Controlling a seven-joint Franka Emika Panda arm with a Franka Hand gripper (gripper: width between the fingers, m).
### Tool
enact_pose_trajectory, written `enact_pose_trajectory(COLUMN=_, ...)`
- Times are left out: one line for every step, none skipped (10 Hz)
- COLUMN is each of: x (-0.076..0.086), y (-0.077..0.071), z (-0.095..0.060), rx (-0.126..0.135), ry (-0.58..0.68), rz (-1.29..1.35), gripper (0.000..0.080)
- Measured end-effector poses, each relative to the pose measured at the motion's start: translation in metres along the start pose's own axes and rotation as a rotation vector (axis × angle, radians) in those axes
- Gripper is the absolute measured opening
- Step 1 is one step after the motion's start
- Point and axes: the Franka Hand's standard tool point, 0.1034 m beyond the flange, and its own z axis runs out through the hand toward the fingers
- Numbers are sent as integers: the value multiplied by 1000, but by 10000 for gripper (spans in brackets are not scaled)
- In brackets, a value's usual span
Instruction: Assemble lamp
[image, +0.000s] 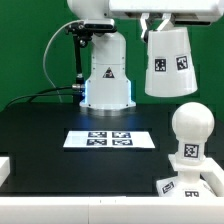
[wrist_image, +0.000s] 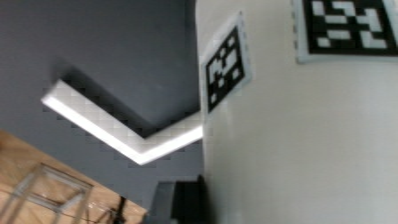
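Observation:
My gripper (image: 158, 24) is shut on the rim of the white tapered shade (image: 168, 61) and holds it in the air, tilted, above and to the exterior view's left of the bulb. The round white bulb (image: 190, 126) stands upright on the blocky tagged base (image: 188, 181) at the front right of the black table. In the wrist view the shade's wall (wrist_image: 311, 130) with two tags fills most of the picture. One dark finger (wrist_image: 178, 200) lies against its outside; the other finger is hidden behind the wall.
The marker board (image: 108, 139) lies flat in the middle of the table. The robot's own white pedestal (image: 107, 76) stands behind it. A white low barrier stands on the table, in from the table's edges; its corner shows in the wrist view (wrist_image: 125, 125).

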Motion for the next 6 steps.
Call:
enact_pose_trajectory(x=8, y=-11, z=5, rx=10, ry=3, rz=-25, gripper=47)
enact_pose_trajectory(x=16, y=-23, z=10, rx=31, ry=-1, rz=-64, gripper=47)
enact_pose_trajectory(x=20, y=-29, z=11, rx=42, ry=-2, rz=-63, gripper=47)
enact_pose_trajectory(x=18, y=-28, z=10, rx=41, ry=-3, rz=-64, gripper=47)
enact_pose_trajectory(x=18, y=-28, z=10, rx=41, ry=-4, rz=-64, gripper=47)
enact_pose_trajectory(x=18, y=-28, z=10, rx=42, ry=-4, rz=-63, gripper=47)
